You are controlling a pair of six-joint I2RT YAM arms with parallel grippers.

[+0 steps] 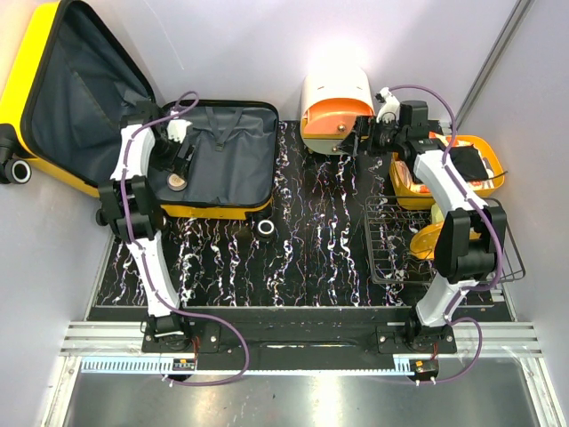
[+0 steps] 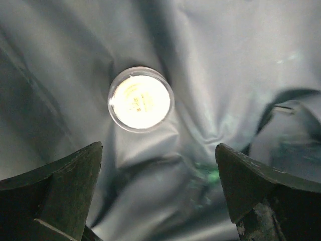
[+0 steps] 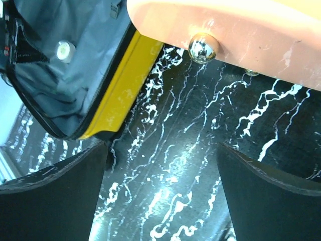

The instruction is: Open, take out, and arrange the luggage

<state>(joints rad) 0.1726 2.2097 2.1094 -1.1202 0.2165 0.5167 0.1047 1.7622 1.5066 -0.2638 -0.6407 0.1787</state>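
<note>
- Top view: luggage (image 1: 227,165) open on the surface (image 1: 311,240); left end effector (image 1: 182,151) inside it, gap unreadable.
- Left wrist: that end effector spread apart, round jar (image 2: 141,99) lying inside the luggage.
- Right wrist: right end effector (image 3: 160,145) apart beside the luggage's cropped corner.

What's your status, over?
Left claw open above small round clear jar. Right claw open, empty. Glossy yellow hard-shell suitcase open. Nothing between claw and jar.

On the table (image 1: 311,267), the open luggage (image 1: 222,160) lies at ten o'clock with a small round jar (image 1: 176,182) in its base, a domed box (image 1: 336,111) at twelve, a basket (image 1: 471,178) at two and a wire rack (image 1: 391,249) before it at four.
</note>
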